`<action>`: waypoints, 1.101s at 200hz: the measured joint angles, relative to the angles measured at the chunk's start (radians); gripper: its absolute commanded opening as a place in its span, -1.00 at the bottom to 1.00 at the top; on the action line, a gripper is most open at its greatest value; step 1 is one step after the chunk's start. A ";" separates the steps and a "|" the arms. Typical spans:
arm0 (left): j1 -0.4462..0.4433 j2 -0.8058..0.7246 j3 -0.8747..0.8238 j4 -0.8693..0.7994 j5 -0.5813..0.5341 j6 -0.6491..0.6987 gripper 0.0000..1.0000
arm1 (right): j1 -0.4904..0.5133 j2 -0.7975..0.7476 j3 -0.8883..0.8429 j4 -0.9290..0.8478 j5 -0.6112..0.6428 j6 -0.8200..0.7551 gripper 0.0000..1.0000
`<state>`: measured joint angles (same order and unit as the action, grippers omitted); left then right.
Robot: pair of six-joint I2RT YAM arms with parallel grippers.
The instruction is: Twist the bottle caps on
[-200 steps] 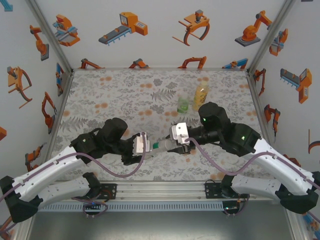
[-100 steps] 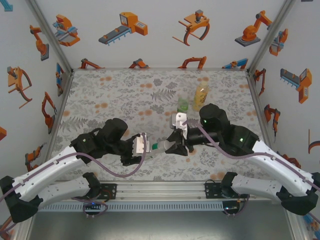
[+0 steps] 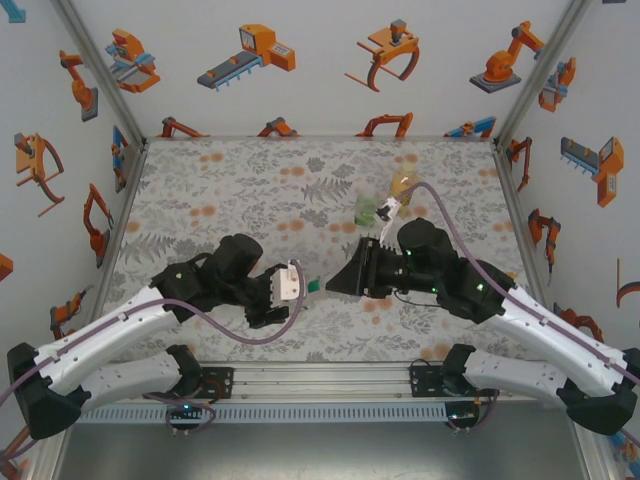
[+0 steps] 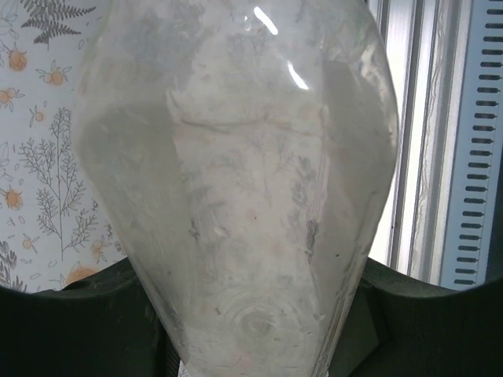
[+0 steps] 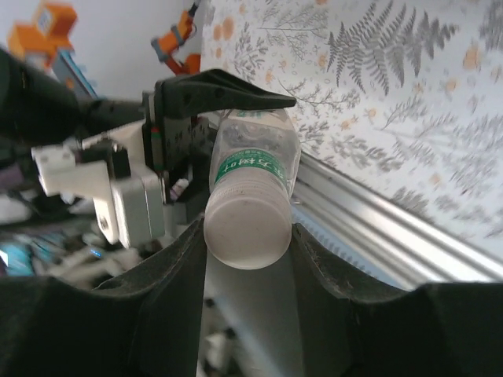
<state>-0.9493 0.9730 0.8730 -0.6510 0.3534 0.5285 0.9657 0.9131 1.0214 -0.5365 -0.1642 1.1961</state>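
The clear bottle point(image 4: 236, 196) is showing glossy see-through plastic, catching highlights and looking cloudy and scuffed toward its base. Its bottle cap point(image 5: 245, 229) is looking smooth, matt, whitish plastic. The fingers point(image 5: 169, 290) of my right gripper point(image 5: 248, 239) are showing matt black plastic. The near rail point(image 3: 320, 380) is gleaming like brushed metal, and the table cover point(image 3: 250, 190) is lying matt and printed.

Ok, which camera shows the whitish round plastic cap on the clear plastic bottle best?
The right wrist view: the whitish round plastic cap faces the lens, pinched by the right gripper. The left wrist view gives the body of the clear plastic bottle up close; the top external view, a small green-labelled sliver of it.
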 measured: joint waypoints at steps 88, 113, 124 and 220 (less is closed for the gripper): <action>-0.006 0.019 0.000 0.078 0.024 0.011 -1.00 | 0.005 -0.039 0.074 -0.034 0.074 -0.224 0.01; -0.006 0.014 0.000 0.083 0.034 0.016 -1.00 | 0.005 -0.092 0.073 0.030 0.026 -0.479 0.02; -0.006 0.010 0.000 0.083 0.037 0.018 -1.00 | 0.005 -0.109 0.073 0.051 0.004 -0.599 0.00; -0.006 -0.035 0.000 0.077 0.087 0.054 -1.00 | 0.005 -0.004 0.177 -0.102 -0.327 -1.656 0.21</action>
<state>-0.9554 0.9379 0.8730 -0.5735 0.4404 0.5823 0.9703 0.9089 1.1984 -0.6384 -0.4915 -0.4599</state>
